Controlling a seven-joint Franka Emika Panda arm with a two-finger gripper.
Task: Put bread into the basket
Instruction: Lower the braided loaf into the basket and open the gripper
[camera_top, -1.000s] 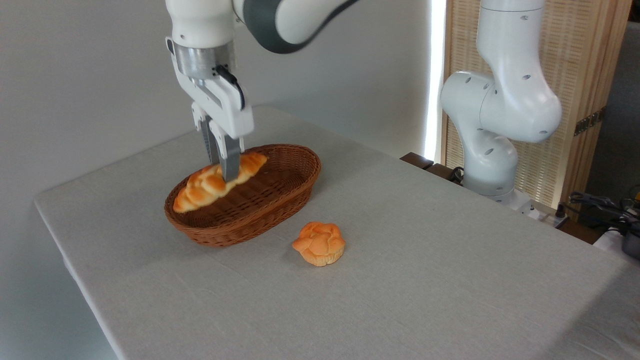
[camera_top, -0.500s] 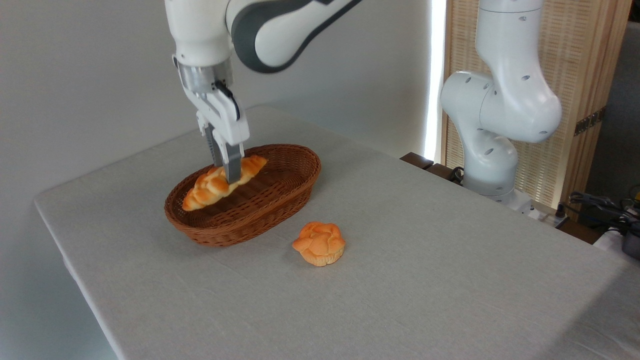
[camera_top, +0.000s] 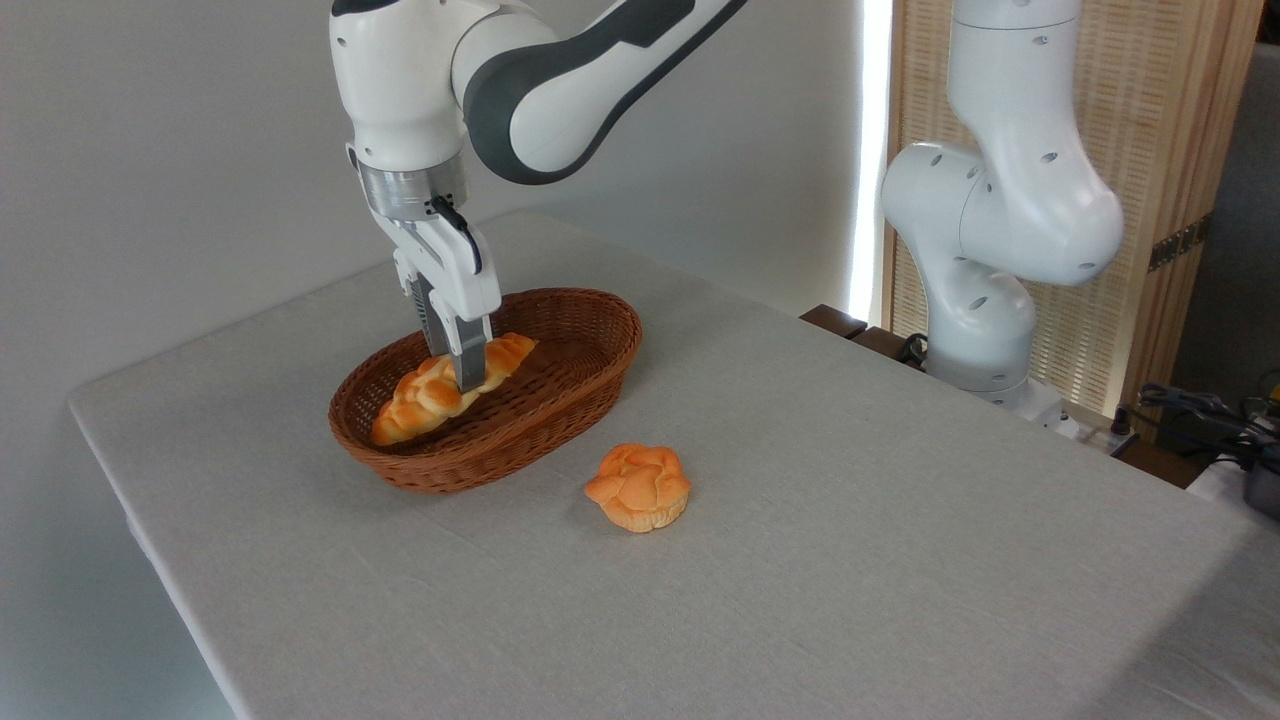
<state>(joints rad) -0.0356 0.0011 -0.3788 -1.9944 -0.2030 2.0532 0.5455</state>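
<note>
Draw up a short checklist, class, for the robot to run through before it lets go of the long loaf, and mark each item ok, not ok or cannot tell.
1. Claw closed on the loaf: ok, its fingers pinch the loaf near the middle.
2. Loaf above the inside of the basket, not over the rim: ok, both ends lie within the rim.
3. Loaf resting on the basket floor: cannot tell, the near wall hides its underside.
4. Loaf lined up with the basket's long side: ok.
5. Room inside the basket: ok, nothing else lies in it.
6. Round bun out of the way: ok, it sits on the table beside the basket, apart from it.
</note>
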